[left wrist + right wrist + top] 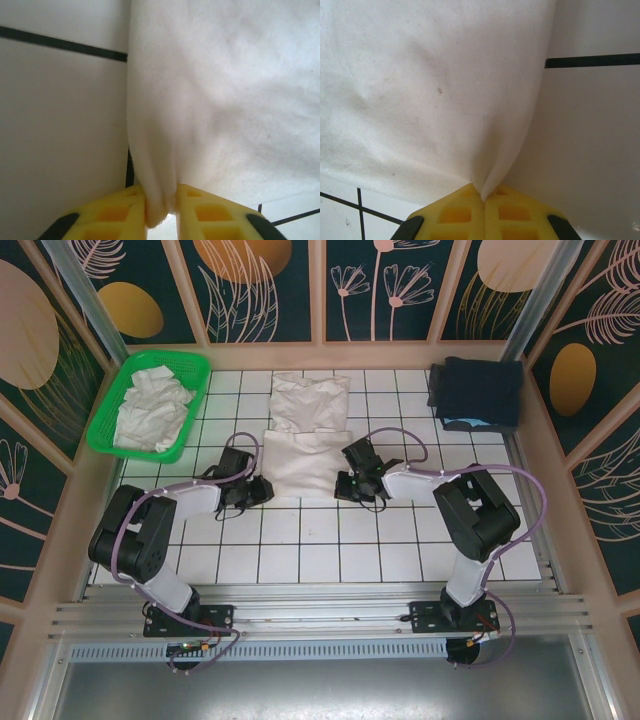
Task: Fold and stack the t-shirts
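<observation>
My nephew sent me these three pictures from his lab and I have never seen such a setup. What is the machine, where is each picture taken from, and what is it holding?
Two robot arms are bolted at the near edge of a white tiled table. The overhead picture looks down from behind them.

The other two come from cameras on each wrist, showing yellow fingertips. The left gripper and right gripper each pinch an edge of the same plain white cloth t-shirt, partly folded at the centre.

A green plastic basket at far left holds more crumpled white shirts. A dark navy folded cloth lies at far right.

T-shirt (307, 445) lies mid-table, basket (196, 390) far left, dark cloth (477, 392) far right.
</observation>
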`<state>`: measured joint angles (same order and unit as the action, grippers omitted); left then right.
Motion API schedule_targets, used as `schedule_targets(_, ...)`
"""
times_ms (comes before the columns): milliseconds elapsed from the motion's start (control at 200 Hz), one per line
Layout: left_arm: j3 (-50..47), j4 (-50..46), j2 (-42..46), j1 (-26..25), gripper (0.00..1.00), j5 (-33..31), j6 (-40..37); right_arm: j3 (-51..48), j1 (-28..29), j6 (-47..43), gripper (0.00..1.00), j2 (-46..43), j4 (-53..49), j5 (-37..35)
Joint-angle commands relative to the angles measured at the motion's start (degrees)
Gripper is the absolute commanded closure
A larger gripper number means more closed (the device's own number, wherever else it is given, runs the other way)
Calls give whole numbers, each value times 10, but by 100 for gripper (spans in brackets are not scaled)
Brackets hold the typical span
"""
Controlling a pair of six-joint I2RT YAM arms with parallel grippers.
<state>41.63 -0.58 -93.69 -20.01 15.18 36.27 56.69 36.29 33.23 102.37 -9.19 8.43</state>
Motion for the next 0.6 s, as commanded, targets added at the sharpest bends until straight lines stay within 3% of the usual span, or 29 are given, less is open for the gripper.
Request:
schedule_targets(0, -13, -12, 26, 1, 92, 19, -2, 4, -5, -15, 100, -19, -3, 3)
schedule_targets(175, -20, -30, 93, -3, 100, 21, 2, -27, -1, -13, 100, -75, 7, 6)
schedule_targets(360, -4, -45, 126, -31, 100, 30, 8, -84, 9, 2, 100, -150, 52, 32)
schedule_targets(596, -8, -67, 242, -46, 100, 36, 39, -107, 25, -14, 100, -269, -4, 30)
